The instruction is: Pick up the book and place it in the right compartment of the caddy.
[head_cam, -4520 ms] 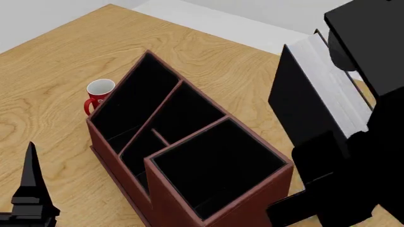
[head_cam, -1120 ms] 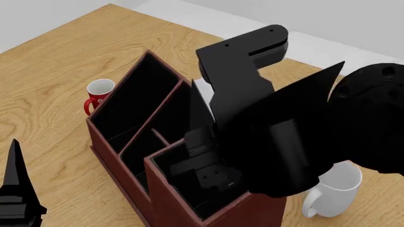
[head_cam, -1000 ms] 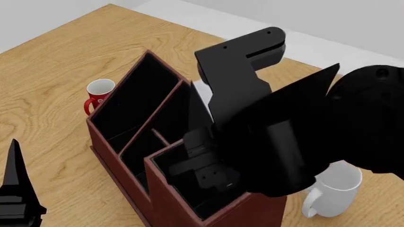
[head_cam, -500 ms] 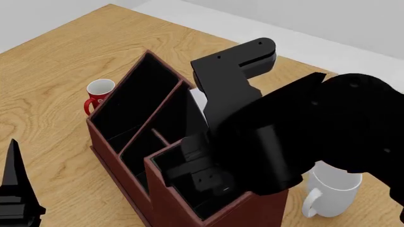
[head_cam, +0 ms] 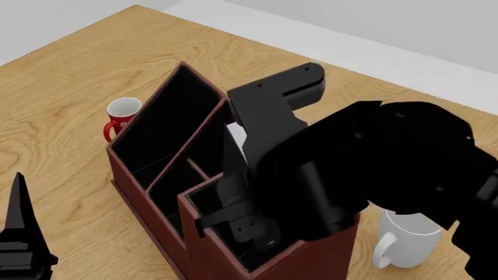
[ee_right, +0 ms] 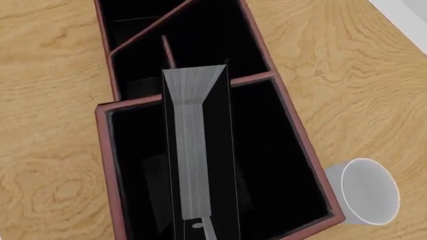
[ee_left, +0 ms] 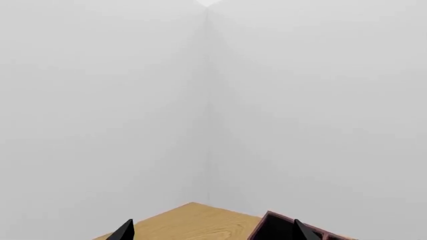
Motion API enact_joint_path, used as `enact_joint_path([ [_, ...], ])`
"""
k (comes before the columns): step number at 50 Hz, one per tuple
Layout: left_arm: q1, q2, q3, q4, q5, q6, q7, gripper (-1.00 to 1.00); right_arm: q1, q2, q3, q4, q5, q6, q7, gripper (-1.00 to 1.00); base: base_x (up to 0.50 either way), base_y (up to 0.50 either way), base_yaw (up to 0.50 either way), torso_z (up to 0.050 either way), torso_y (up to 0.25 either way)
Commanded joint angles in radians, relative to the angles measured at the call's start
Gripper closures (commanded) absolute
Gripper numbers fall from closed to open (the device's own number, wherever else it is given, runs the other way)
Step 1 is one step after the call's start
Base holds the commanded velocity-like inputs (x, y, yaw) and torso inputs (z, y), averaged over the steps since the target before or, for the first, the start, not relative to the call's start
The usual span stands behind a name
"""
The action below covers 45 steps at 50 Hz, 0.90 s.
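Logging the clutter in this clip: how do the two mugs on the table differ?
The red mug is red outside with a white interior; the white mug is white all over. The red mug looks smaller in the head view, though it also sits farther from the camera. The red mug stands on the caddy's left, by the long narrow section; the white mug stands on its right, by the tall section. Both are upright, with handles, on the wooden table.

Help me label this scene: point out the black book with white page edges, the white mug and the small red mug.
black book [ee_right: 193, 150], right wrist view, white page edges
white mug [head_cam: 404, 240], head view, outer wall
small red mug [head_cam: 122, 111], head view, white interior
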Motion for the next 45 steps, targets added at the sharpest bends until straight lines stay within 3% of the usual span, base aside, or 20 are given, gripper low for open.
enact_joint_path([
  [1, -0.001, -0.002, 0.003, -0.001, 0.0, 0.0, -0.001, -1.0, -0.007, -0.025, 0.005, 0.041, -0.087, 0.015, -0.043, 1.0, 0.0, 0.0, 0.0, 0.0, 0.0],
  [45, -0.007, -0.006, 0.018, -0.009, 0.006, 0.002, -0.006, -1.0, -0.103, -0.073, -0.033, 0.124, -0.229, -0.035, -0.18, 1.0, 0.0, 0.0, 0.0, 0.0, 0.001],
])
